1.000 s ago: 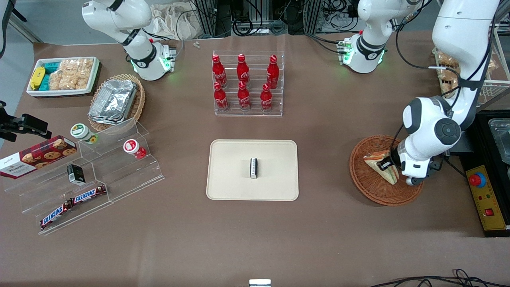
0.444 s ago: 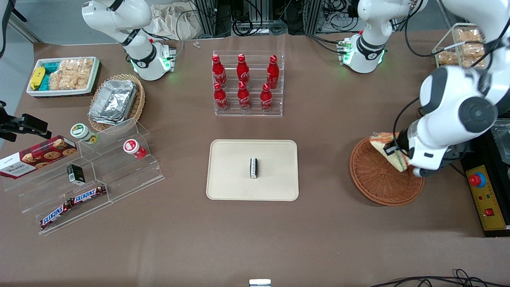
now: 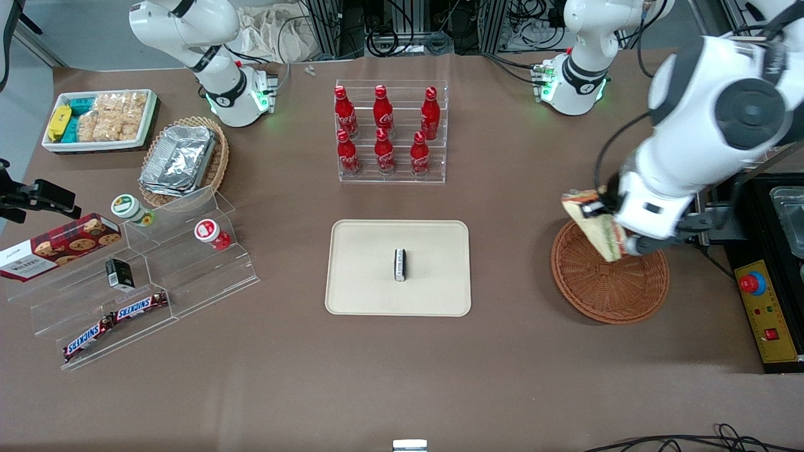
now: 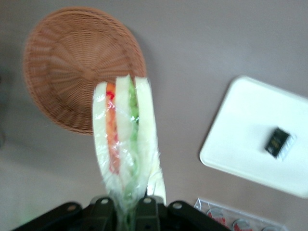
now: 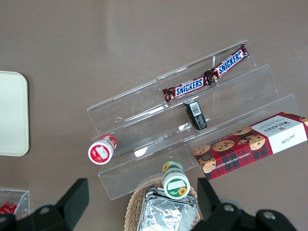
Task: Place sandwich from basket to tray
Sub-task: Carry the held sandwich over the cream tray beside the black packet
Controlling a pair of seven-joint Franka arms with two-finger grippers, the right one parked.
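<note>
My left gripper (image 3: 612, 220) is shut on the clear-wrapped triangular sandwich (image 3: 592, 221) and holds it in the air above the rim of the round reddish-brown basket (image 3: 609, 285) that faces the tray. In the left wrist view the sandwich (image 4: 125, 139) hangs from the gripper (image 4: 126, 208), white bread with orange and green layers, over the brown table beside the basket (image 4: 72, 62). The basket holds nothing else. The beige tray (image 3: 364, 276) lies at the table's middle with a small black and white box (image 3: 399, 264) on it; it also shows in the left wrist view (image 4: 240, 139).
A clear rack of red cola bottles (image 3: 389, 132) stands farther from the camera than the tray. Toward the parked arm's end lie a clear stepped shelf (image 3: 138, 276) with snacks, a pale basket of foil containers (image 3: 182, 160) and a white snack bin (image 3: 100, 119). A control box (image 3: 769, 314) sits beside the basket.
My gripper has lifted the sandwich out of the basket, risen with it, and moved toward the tray.
</note>
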